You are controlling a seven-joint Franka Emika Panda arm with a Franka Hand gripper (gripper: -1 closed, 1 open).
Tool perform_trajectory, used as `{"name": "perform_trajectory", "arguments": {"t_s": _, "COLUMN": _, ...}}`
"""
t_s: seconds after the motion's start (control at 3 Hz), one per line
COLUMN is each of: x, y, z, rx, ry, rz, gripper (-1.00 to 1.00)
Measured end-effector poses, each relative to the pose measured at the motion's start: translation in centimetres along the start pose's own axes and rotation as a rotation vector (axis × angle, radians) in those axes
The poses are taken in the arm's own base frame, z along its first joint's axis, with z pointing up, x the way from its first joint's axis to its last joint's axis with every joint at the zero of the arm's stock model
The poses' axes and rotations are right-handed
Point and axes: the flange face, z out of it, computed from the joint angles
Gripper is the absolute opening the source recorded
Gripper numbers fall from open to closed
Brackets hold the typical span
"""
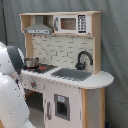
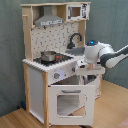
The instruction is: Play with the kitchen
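We see the arm [image 2: 111, 54] reaching in from the second exterior view's right, wrist bent down at the toy kitchen's [image 2: 52, 60] front corner beside the knobs [image 2: 56, 76]. We cannot tell how the jaws stand. The kitchen stands on a wooden floor [image 2: 112, 107] before a grey curtain [image 1: 114, 45].

Rounded white arm [image 2: 97, 51] segments with dark grey joint bands (a small blue light on top).
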Motion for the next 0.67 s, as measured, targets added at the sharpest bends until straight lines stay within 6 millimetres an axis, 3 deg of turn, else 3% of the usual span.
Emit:
{"name": "perform_trajectory", "arguments": {"t_s": 0.33, "x": -0.46, "y": 0.47, "z": 0.23, "rx": -0.001, "ry": 0.002, "rz": -0.023, "gripper": 1.00}}
{"name": "perform_trajectory", "arguments": {"t_s": 0.67, "x": -0.56, "y": 0.60, "z": 0.27, "rx": -0.002, "ry": 0.003, "rz": -0.030, "gripper": -1.00}}
